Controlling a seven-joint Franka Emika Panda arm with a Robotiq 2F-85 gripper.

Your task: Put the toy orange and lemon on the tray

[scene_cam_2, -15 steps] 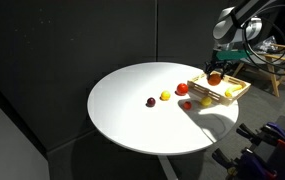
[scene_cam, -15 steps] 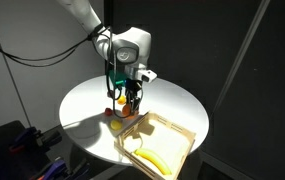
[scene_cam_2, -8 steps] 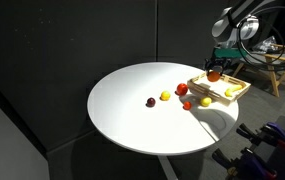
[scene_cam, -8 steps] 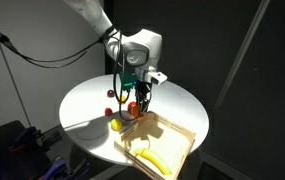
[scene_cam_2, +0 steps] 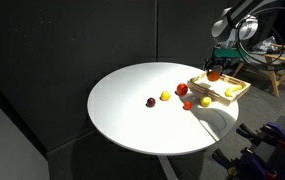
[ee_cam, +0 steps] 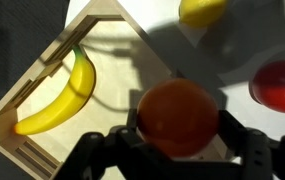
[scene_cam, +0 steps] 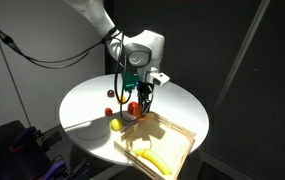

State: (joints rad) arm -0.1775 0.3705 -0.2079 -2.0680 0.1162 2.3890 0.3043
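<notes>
My gripper [scene_cam: 141,101] is shut on the toy orange [ee_cam: 177,118] and holds it just above a corner of the light-wood tray [ee_cam: 27,85]. It shows in both exterior views, and the held orange [scene_cam_2: 214,74] is also seen above the tray [scene_cam_2: 237,85]. The lemon [ee_cam: 202,10] lies on the white table just outside the tray's rim, also visible in both exterior views [scene_cam: 116,124] [scene_cam_2: 205,101]. The tray [scene_cam: 182,136] sits at the table's edge.
A yellow banana [ee_cam: 62,95] lies inside the tray. A red fruit [ee_cam: 279,85] lies on the table close beside the gripper. More small fruits [scene_cam_2: 165,96] [scene_cam_2: 150,102] lie toward the middle of the round white table [scene_cam_2: 132,110].
The gripper has carried the orange sideways from the table toward the tray's corner; over the last half second it has hardly moved.
</notes>
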